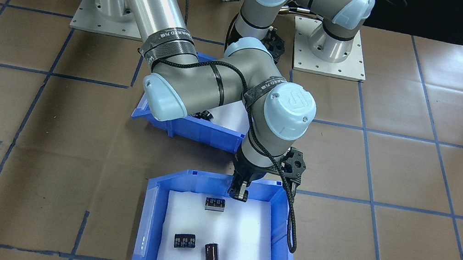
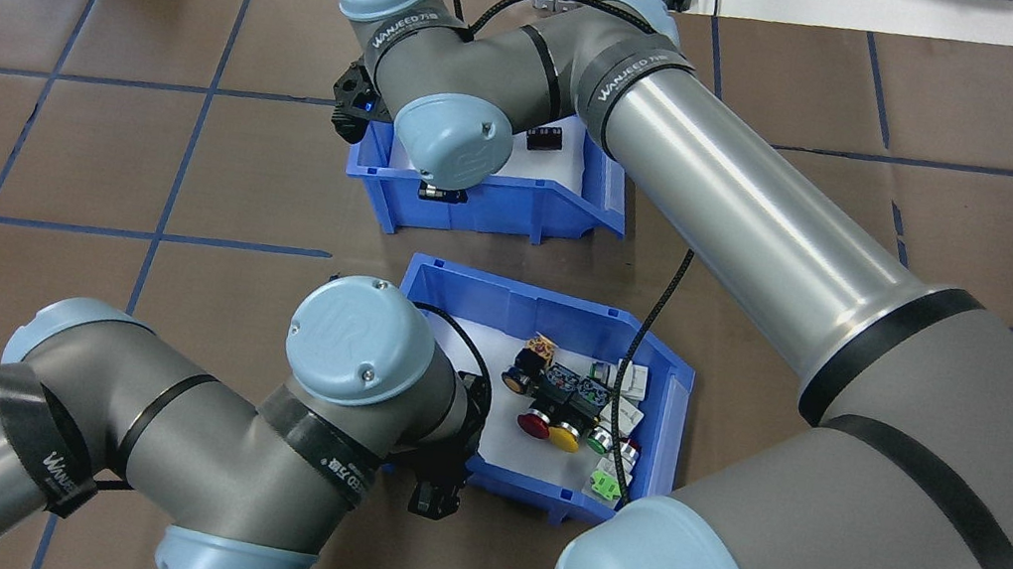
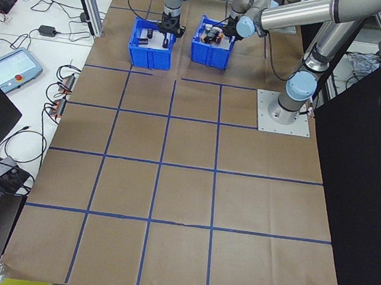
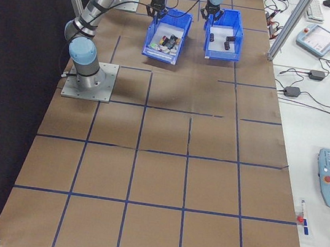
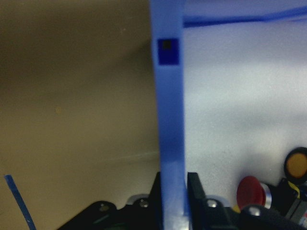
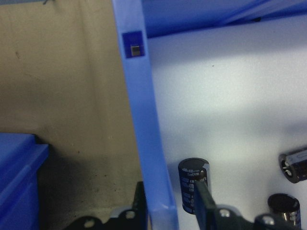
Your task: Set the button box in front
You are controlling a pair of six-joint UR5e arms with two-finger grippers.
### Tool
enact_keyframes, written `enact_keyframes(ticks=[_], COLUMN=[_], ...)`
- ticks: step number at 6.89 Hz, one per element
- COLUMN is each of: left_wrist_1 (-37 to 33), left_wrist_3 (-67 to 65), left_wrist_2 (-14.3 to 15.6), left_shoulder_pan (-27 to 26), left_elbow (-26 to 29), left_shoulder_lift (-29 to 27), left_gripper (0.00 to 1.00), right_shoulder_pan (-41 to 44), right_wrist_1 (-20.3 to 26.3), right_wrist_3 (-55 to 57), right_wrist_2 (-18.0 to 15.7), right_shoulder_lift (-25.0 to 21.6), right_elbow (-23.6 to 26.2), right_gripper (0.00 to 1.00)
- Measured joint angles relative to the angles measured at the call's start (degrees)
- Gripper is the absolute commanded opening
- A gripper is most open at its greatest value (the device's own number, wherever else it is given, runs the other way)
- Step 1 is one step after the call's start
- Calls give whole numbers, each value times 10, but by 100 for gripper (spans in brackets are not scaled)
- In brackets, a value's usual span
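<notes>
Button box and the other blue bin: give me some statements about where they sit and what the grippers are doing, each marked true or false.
1. The button box lies nearer the robot's base than the other blue bin. True.
2. The left gripper has a wall of the button box between its fingers. True.
3. The right gripper holds a red push button. False: its fingers straddle a wall of the other blue bin.
4. The other blue bin is full of colourful buttons. False: it holds only a few dark parts on white foam.
</notes>
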Motion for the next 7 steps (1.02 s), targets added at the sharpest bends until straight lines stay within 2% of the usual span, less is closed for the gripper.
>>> enact_keyframes(ticks=[2, 3, 5, 7], left_wrist_1=[-25, -70, -185, -254], left_wrist_3=[34, 69, 185, 315], left_wrist_2=[7, 11, 17, 33], left_shoulder_pan=[18, 45, 134, 258], left_elbow=[2, 0, -2, 2], left_shoulder_lift=[52, 89, 176, 237], left_gripper=[0, 0, 0, 0], right_shoulder_pan=[-13, -29, -89, -159], right_wrist_1=[3, 8, 27, 56], right_wrist_3=[-38, -65, -141, -229], right_wrist_2=[-2, -2, 1, 3], right_shoulder_lift=[-14, -28, -58, -88], right_elbow=[-5, -4, 1, 5], right_gripper=[0, 0, 0, 0])
